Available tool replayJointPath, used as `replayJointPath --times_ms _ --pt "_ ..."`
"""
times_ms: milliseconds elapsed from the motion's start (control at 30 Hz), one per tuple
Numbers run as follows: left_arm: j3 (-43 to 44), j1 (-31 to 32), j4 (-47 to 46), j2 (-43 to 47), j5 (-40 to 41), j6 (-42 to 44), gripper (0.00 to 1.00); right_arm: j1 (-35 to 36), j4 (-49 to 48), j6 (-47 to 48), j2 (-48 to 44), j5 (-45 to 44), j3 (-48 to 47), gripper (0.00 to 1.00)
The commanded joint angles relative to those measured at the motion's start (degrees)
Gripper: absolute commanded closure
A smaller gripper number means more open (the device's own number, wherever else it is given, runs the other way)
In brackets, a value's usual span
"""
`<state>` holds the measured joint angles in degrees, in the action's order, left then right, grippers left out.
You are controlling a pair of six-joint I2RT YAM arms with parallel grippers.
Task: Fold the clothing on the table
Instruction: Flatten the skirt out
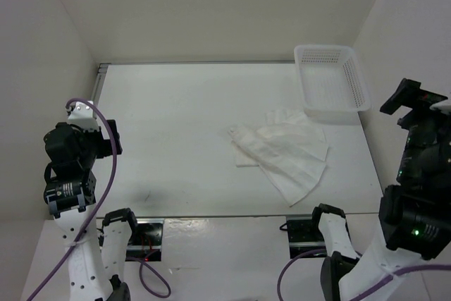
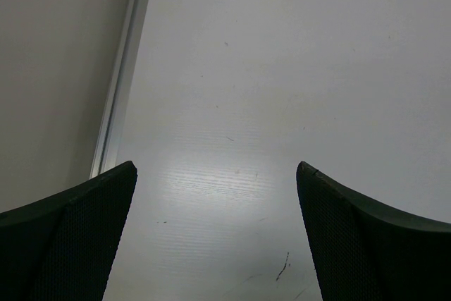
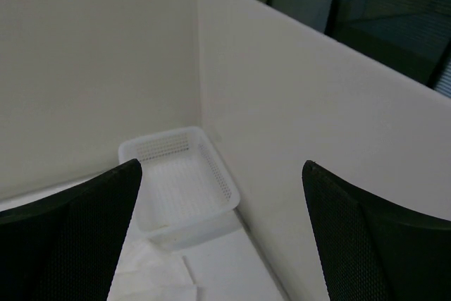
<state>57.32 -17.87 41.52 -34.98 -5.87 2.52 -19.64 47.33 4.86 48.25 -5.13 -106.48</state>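
The clothing (image 1: 285, 153), a thin white pleated garment, lies crumpled and partly doubled over on the right half of the white table (image 1: 176, 125), just in front of the basket. A corner of the clothing (image 3: 151, 276) shows at the bottom of the right wrist view. My left gripper (image 2: 217, 167) hangs open over bare table near the left rail, far from the garment, with nothing between its fingers. My right gripper (image 3: 223, 164) is open too, raised at the table's right edge and pointing toward the back right corner, holding nothing.
A white perforated basket (image 1: 331, 79) stands at the back right corner, empty in the right wrist view (image 3: 183, 181). White walls close in the table on three sides. A grey rail (image 2: 123, 82) runs along the left edge. The left arm (image 1: 70, 160) stands at the near left.
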Motion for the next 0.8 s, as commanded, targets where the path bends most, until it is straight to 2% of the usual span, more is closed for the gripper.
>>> replayJointPath --times_ms 0,233,333,467,500,633,700,767 --pt "0.0 -0.3 -2.5 0.5 -1.2 -1.4 0.00 0.3 0.2 2.7 -2.0 -8.8 -1.3 0.02" --pt "0.0 -0.3 -2.5 0.5 -1.2 -1.4 0.00 0.3 -1.6 5.3 -6.5 -16.6 7.4 0.02" --pt "0.0 -0.3 -2.5 0.5 -1.2 -1.4 0.00 0.3 -2.2 3.8 -8.4 -16.6 12.5 0.02" --pt "0.0 -0.3 -2.5 0.5 -1.7 -1.4 0.00 0.3 1.9 -3.4 -8.5 -9.9 16.8 0.02" --pt "0.0 -0.3 -2.5 0.5 -1.7 -1.4 0.00 0.3 3.1 -4.1 -8.5 -5.8 18.0 0.02" --pt "0.0 -0.3 -2.5 0.5 -1.7 -1.4 0.00 -1.7 4.3 -4.1 -10.7 4.8 25.3 0.02" --pt "0.0 -0.3 -2.5 1.1 -1.7 -1.4 0.00 -1.7 3.6 -3.5 -12.3 7.2 27.3 0.02" --pt "0.0 -0.3 -2.5 1.1 -1.7 -1.4 0.00 -1.7 3.6 -1.9 -12.9 14.2 27.9 0.02"
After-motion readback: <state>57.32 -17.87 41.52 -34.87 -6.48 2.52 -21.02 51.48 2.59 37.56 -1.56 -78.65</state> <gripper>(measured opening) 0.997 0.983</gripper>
